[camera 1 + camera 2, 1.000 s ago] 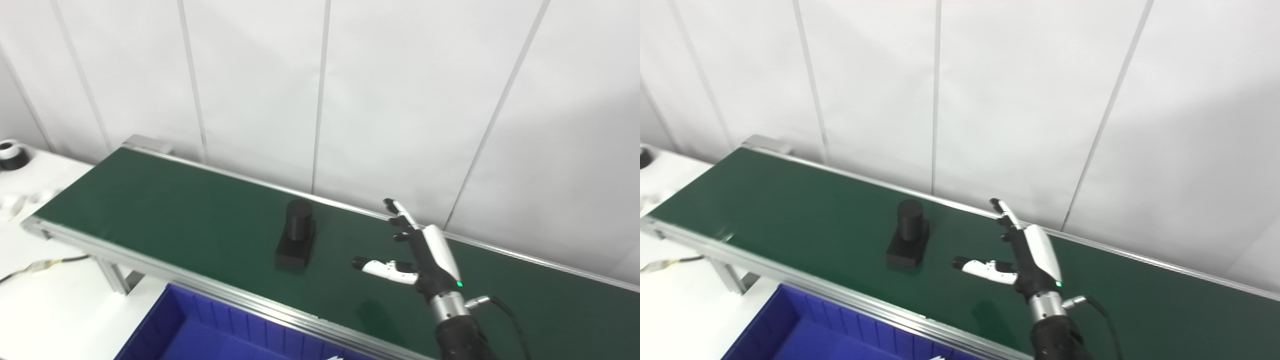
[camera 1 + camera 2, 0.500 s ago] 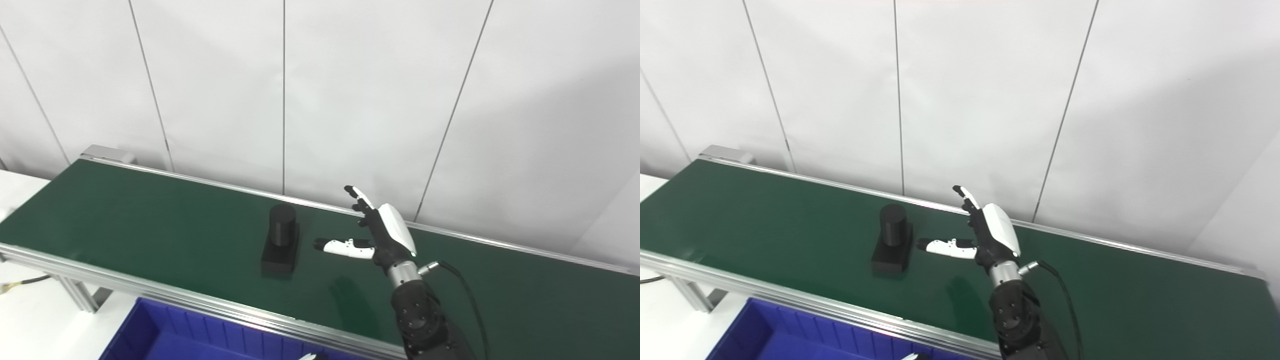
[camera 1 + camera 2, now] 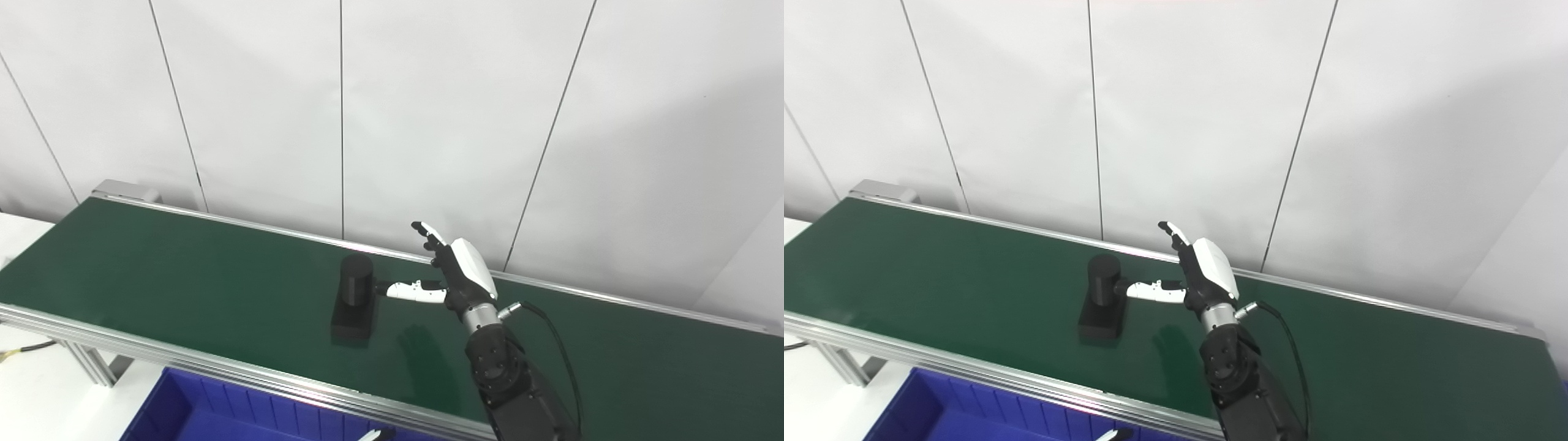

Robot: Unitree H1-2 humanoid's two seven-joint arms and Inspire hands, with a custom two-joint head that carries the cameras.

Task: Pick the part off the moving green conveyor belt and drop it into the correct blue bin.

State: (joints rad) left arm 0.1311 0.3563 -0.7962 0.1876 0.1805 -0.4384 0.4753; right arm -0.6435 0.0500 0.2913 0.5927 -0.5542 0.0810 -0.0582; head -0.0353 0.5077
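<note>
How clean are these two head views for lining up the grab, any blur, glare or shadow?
Left eye view: black part sharp, hand throws a faint reflection on the belt. Right eye view: equally sharp, faint sheen on the belt, no glare.

The part [image 3: 353, 296] sits on the belt [image 3: 184, 269], bin [image 3: 184, 416] in front.

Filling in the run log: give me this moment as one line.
right hand: open, thumb reaching black part | part: standing on green conveyor belt, not lifted | blue bin: below belt's near rail | left hand: barely in view
</note>
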